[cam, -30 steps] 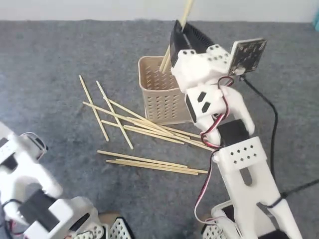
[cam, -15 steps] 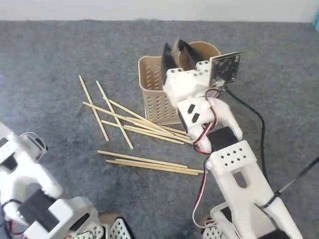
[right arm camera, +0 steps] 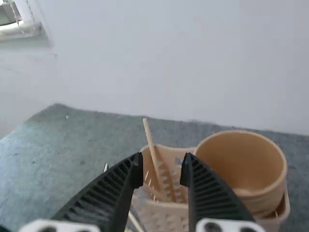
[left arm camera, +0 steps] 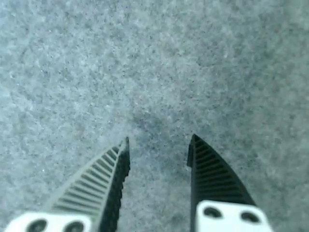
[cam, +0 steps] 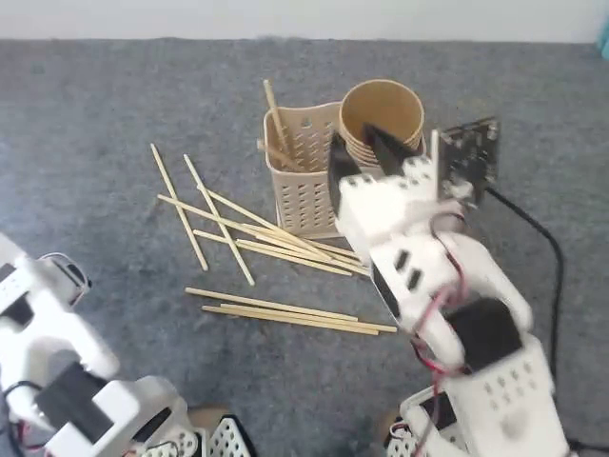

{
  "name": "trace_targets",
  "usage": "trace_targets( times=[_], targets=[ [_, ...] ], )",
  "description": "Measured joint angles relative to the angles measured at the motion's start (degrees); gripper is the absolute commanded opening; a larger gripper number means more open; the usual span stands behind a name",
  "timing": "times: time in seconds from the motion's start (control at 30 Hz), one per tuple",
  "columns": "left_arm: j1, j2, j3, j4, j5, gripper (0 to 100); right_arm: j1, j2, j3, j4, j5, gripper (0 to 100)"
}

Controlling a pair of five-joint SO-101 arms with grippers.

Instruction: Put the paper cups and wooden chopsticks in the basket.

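Pulled back from over the basket, the right gripper hangs empty, jaws a little apart. Just ahead of its tips the basket holds the paper cups and two chopsticks. Loose chopsticks lie low at its side, mostly crosswise to it. The left gripper, open and empty, seems farther from them.

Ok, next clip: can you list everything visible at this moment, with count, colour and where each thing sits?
basket: one, beige, perforated, upright on the carpet.
paper cups: nested stack, number unclear, brown, standing in the end of the basket nearer the right arm.
chopsticks in the basket: two, pale wood, sticking up from the other end.
loose chopsticks: roughly ten, pale wood, scattered on the carpet beside and in front of the basket.
carpet: grey, covering the table.
wall: white, behind the table.
left gripper: open, empty, over bare carpet.
right gripper: open, empty, close to the basket and cups.
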Motion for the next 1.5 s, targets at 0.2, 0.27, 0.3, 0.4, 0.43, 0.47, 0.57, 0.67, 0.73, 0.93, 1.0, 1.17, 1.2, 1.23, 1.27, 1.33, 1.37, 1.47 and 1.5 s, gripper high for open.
trace_targets(
  times=[0.2,0.27,0.3,0.4,0.43,0.47,0.57,0.67,0.73,0.93,1.0,1.17,1.2,1.23,1.27,1.33,1.37,1.47,1.5],
  targets=[
    [0.00,0.00,0.00,0.00,0.00,19,-10.20,-0.35,-3.25,22.59,7.21,14.5],
    [0.00,0.26,0.00,0.00,0.00,19,-13.63,1.23,-3.25,26.99,9.41,14.5],
    [0.00,0.26,0.00,0.00,0.00,19,-14.86,2.64,-3.25,28.66,10.02,14.5],
    [0.00,0.26,0.00,0.00,0.00,19,-18.37,8.88,-3.16,32.09,12.04,14.5],
    [0.00,0.26,0.00,0.00,0.00,19,-19.60,10.46,-3.25,32.53,12.75,14.5],
    [0.00,0.26,0.00,-0.26,0.00,19,-20.92,12.13,-3.25,32.70,13.45,14.5],
    [0.00,0.26,0.00,-1.49,0.00,19,-24.44,17.32,-0.44,31.47,15.65,14.5],
    [0.00,0.26,0.00,-1.76,0.00,19,-26.81,23.03,4.22,26.29,17.05,14.5],
    [0.00,0.26,0.00,-1.93,0.00,19,-26.99,27.08,6.77,21.80,17.32,14.5],
    [0.00,0.26,0.00,-2.02,0.00,19,-26.99,39.65,8.26,10.02,17.49,14.7],
    [0.00,0.26,0.00,-2.02,0.00,19,-26.99,43.96,8.26,6.68,17.49,14.7],
    [0.00,0.26,0.00,-2.02,0.00,19,-26.99,51.87,8.26,0.26,20.48,14.7],
    [0.00,0.26,0.00,-2.02,0.00,19,-26.99,52.92,8.26,-0.09,21.27,14.7],
    [0.00,0.26,0.00,-2.02,0.00,19,-26.90,53.80,8.09,-0.35,21.89,14.7],
    [0.00,0.26,0.00,-2.02,0.00,19,-26.73,54.86,7.56,-0.44,22.24,14.7],
    [0.00,0.26,0.00,-2.02,0.00,19,-25.58,56.79,6.15,-0.53,22.77,14.7],
    [0.00,0.26,0.00,-2.02,0.00,19,-24.88,57.67,5.36,-0.79,22.86,14.7],
    [0.00,0.26,0.00,-2.02,0.00,19,-23.47,60.40,3.08,-1.32,23.03,14.4],
    [0.00,0.26,0.00,-2.02,0.00,19,-23.30,61.63,2.29,-1.23,22.95,14.3]
  ],
)
